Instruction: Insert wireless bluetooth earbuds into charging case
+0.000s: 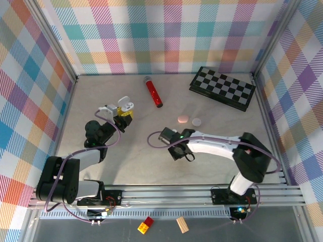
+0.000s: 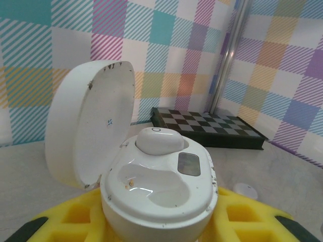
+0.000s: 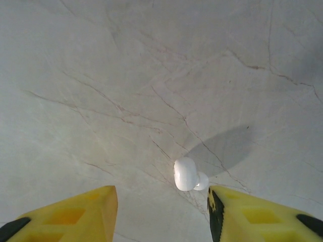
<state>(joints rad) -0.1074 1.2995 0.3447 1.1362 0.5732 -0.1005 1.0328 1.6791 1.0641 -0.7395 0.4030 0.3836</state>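
Right gripper point(image 3: 160, 214) spread near earbud point(image 3: 186, 174); wide tabletop point(image 3: 101, 75) around.

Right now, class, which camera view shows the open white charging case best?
The left wrist view: the charging case sits close up, lid open, one earbud seated, one socket empty. From the top external view it is tiny, held by the left gripper.

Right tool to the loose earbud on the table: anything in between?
Nothing. Right wrist view: the earbud lies on bare table below the right tool, beyond its spread fingers, touching neither.
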